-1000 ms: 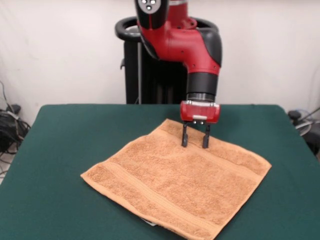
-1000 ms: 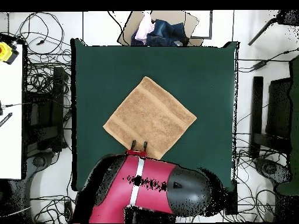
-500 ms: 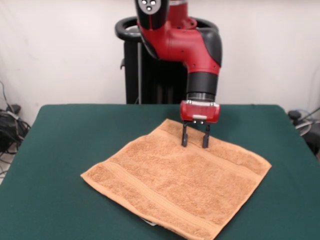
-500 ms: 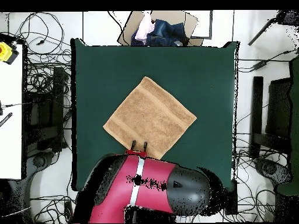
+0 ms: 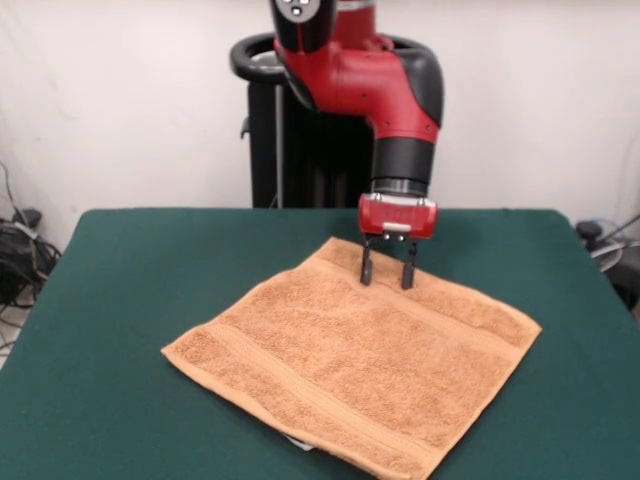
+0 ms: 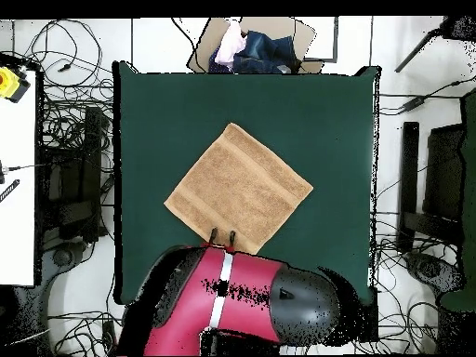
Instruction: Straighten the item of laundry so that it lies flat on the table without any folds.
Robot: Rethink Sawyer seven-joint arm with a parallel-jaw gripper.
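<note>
Towel [image 5: 355, 368] spread flat, middle of the green worktop [image 5: 120, 300]. Claw [image 5: 385, 268] apart, empty, over towel's far edge. Best to lift straight up, without snagging the cloth.

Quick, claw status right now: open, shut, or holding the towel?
Claw: open, holding nothing; its two fingers stand apart at the towel's far edge.
</note>
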